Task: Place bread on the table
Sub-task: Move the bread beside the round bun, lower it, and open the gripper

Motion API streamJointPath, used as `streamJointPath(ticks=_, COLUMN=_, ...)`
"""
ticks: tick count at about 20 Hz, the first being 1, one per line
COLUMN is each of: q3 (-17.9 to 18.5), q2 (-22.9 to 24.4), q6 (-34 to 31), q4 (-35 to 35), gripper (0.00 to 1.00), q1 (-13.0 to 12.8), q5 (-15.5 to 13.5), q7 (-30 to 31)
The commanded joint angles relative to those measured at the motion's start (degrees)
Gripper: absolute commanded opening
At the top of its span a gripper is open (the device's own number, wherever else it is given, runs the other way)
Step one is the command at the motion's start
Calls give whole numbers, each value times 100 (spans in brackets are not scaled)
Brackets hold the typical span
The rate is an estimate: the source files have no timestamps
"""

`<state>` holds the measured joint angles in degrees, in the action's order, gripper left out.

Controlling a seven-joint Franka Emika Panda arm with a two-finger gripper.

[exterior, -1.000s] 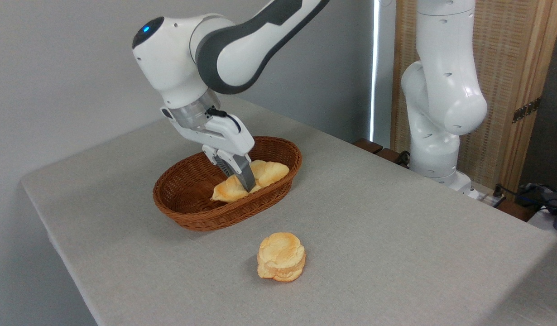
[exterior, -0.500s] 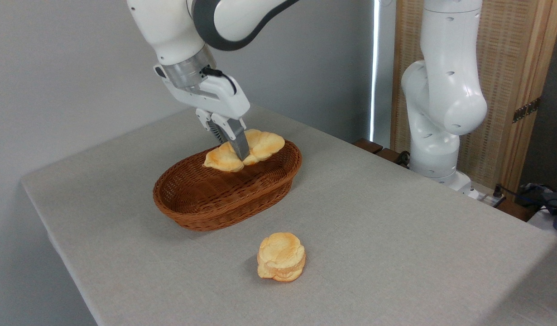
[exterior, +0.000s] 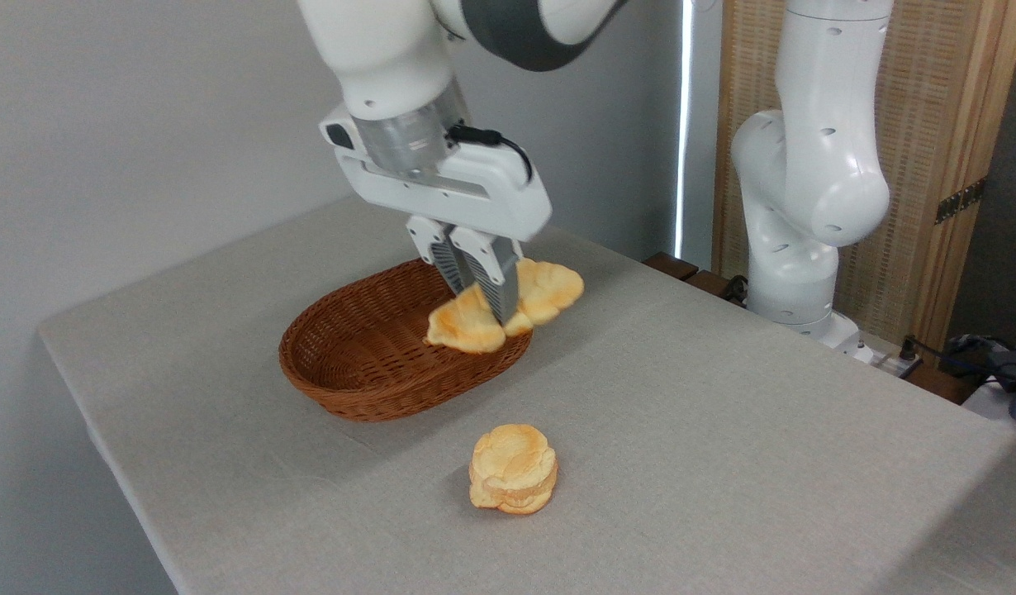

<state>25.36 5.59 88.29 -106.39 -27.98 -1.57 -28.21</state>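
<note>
Gripper [exterior: 487, 302] is clamped across the middle of the bread [exterior: 500, 310], which hangs in the air directly below it, over the right end of the wicker basket [exterior: 351, 364]. Loaf ends protrude either side of the fingers, clear of the table [exterior: 723, 430].

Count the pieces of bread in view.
2: the long bread is held in the gripper above the basket rim; a round bun sits on the table.
</note>
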Motion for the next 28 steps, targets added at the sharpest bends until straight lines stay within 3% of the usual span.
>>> streamJointPath(ticks=1, q3=399, q2=74, q6=-93, q4=-4, gripper=34, q1=-67, q5=332, q7=-491)
streamJointPath(ticks=2, q3=478, q2=74, q6=-93, q4=-22, gripper=41, q1=-67, q5=428, q7=-640)
streamJointPath(ticks=4, q3=593, q2=74, q6=-93, q4=-57, gripper=90, q1=-67, q5=491, q7=-791)
streamJointPath(ticks=5, q3=628, q2=74, q6=-93, q4=-57, gripper=98, q1=-67, q5=491, q7=-808)
streamJointPath(ticks=24, q3=558, q2=83, q6=153, q4=-136, gripper=100, q1=-93, q5=465, q7=-791)
streamJointPath(ticks=28, q3=5, q2=241, q6=486, q4=31, gripper=100, q1=-93, q5=403, q7=-791)
